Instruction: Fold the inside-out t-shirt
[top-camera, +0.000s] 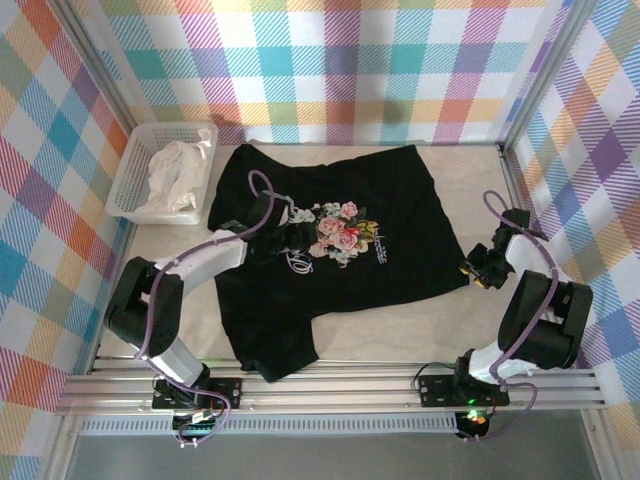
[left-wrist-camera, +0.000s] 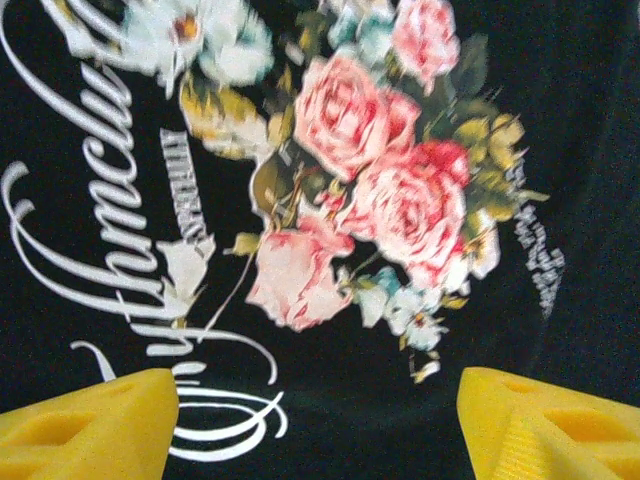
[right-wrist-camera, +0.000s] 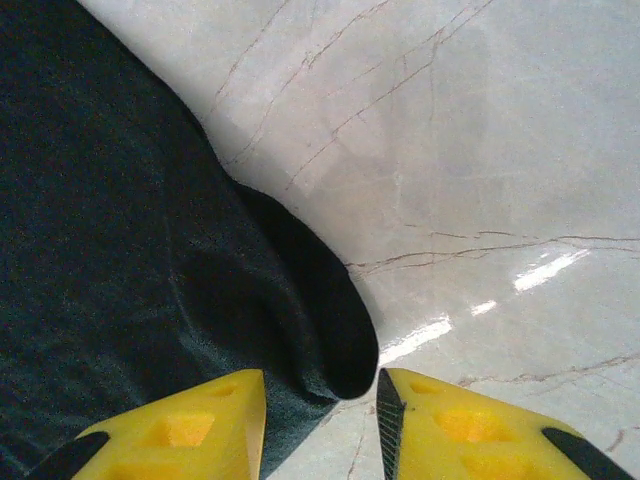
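Spreading over marble tabletop (top-camera: 400, 340), t-shirt (top-camera: 400, 220); left hand (top-camera: 288, 240) wide, empty; right hand (top-camera: 478, 270) part-open.

Bare tabletop (top-camera: 480, 190) right of t-shirt (top-camera: 400, 230) and along near edge; basket (top-camera: 125, 182) blocks far-left corner, plaid walls (top-camera: 350, 70) close three sides.

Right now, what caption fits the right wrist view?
Right gripper open around an edge of the black t-shirt on a marbled table.
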